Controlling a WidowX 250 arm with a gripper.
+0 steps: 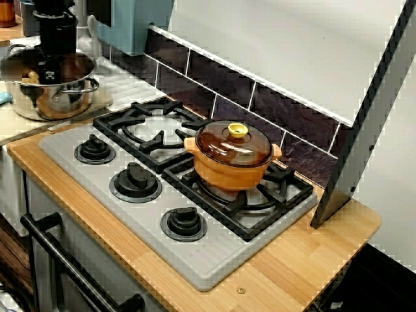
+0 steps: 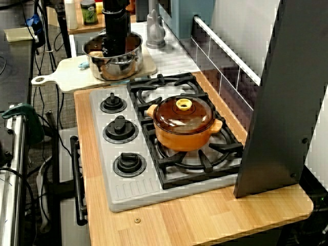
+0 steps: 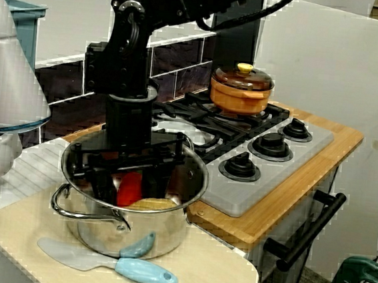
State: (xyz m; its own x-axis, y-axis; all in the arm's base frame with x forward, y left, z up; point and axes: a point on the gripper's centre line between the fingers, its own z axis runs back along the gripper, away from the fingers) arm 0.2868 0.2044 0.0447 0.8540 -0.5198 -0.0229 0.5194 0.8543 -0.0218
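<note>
Pincer (image 3: pixel 126 182): down inside the steel pot (image 3: pixel 133 233), jaws spread wide, clamped on nothing that shows
Red thing (image 3: pixel 130 191): on the pot floor, between the jaws; whether either jaw touches it cannot be told
Yellow thing (image 3: pixel 151 205): just right of the red thing, near the pot's near wall
Steel pot: upright on a pale board (image 3: pixel 216 271), left of the stove (image 3: pixel 265 182)
Spatula (image 3: pixel 130 268): blue handle, flat on the board just in front of the pot, not touching it
Orange pot (image 3: pixel 240 96): lid on, on the stove's far burner, well apart from the pincer
Counter (image 3: pixel 283 204): wood, carrying the stove; three knobs (image 3: pixel 241 165) along its right side
Doing it well: in my judgement the jaws should be centred on the red thing, square to it and low on its sides; they should keep off the pot wall and the yellow thing; any closing should be gentle, as the red thing looks soft; any lift should go straight up through the rim, so the pot does not drag on the board
</note>
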